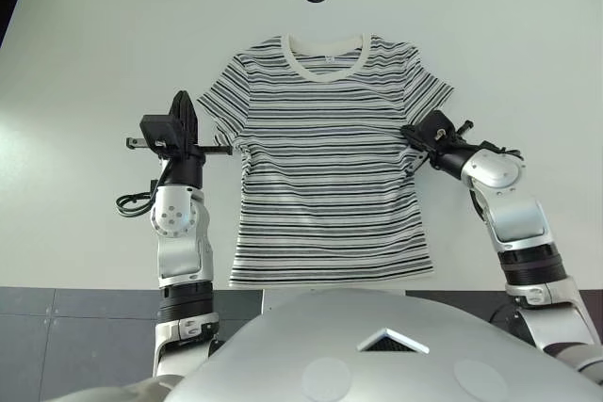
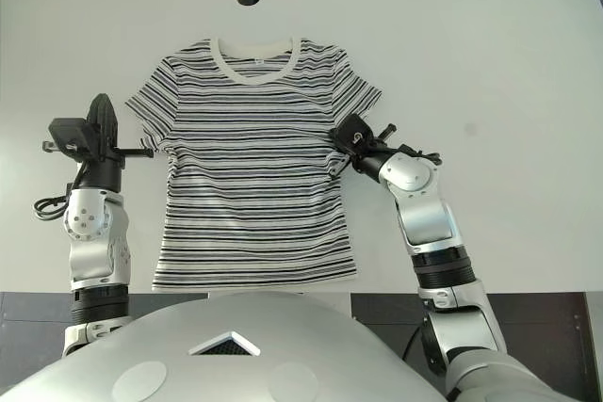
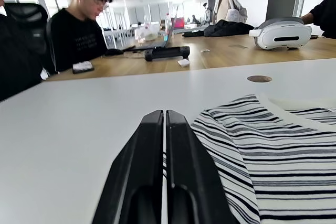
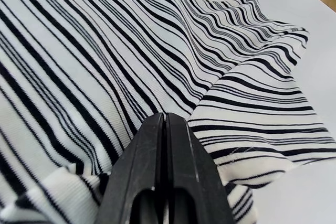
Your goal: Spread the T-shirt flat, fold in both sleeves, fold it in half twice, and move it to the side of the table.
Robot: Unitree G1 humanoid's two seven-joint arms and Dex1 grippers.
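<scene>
Pinch the soft, light, floppy T-shirt point(image 1: 325, 167) by sleeve edges. Left claw point(image 1: 184, 101) at 9 o'clock: closed, empty. Right claw point(image 1: 412, 132) at 3 o'clock: closed, likely nipping cloth.

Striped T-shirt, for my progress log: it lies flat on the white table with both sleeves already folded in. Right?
No: the left eye view shows both sleeves of the black-and-white striped T-shirt spread outward, unfolded. It does lie flat on the white table.
</scene>
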